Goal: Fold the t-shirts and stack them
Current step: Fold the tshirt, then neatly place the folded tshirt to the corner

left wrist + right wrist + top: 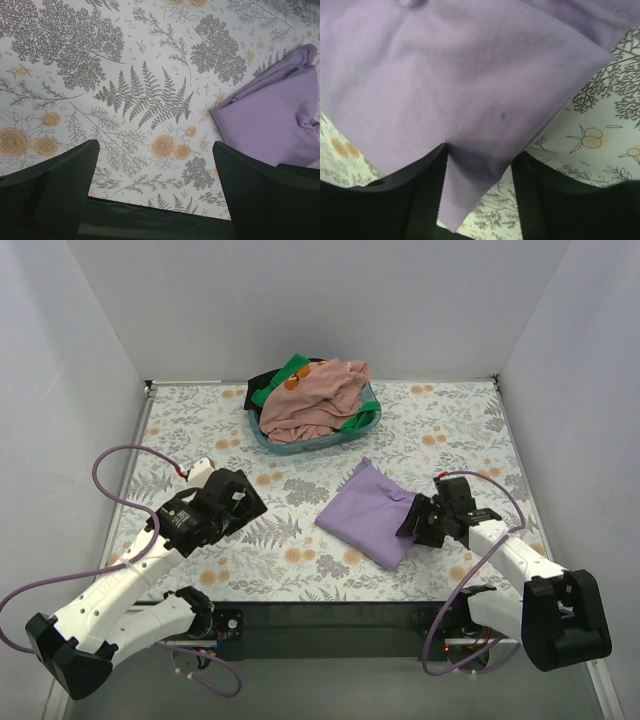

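lying folded on the tabletop [300, 540] right of centre, the lavender t-shirt [368, 512] has its right edge between the unclenched jaws of the right gripper [418, 520], while the left gripper [252, 502] hovers released, well apart.

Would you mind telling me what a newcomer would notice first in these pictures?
The folded purple tee lies right of centre on the floral table, the right claw at its edge with cloth between its fingers. At the far edge a basket holds a pink tee heaped over green and black tees. The left claw hangs open over the table's left.
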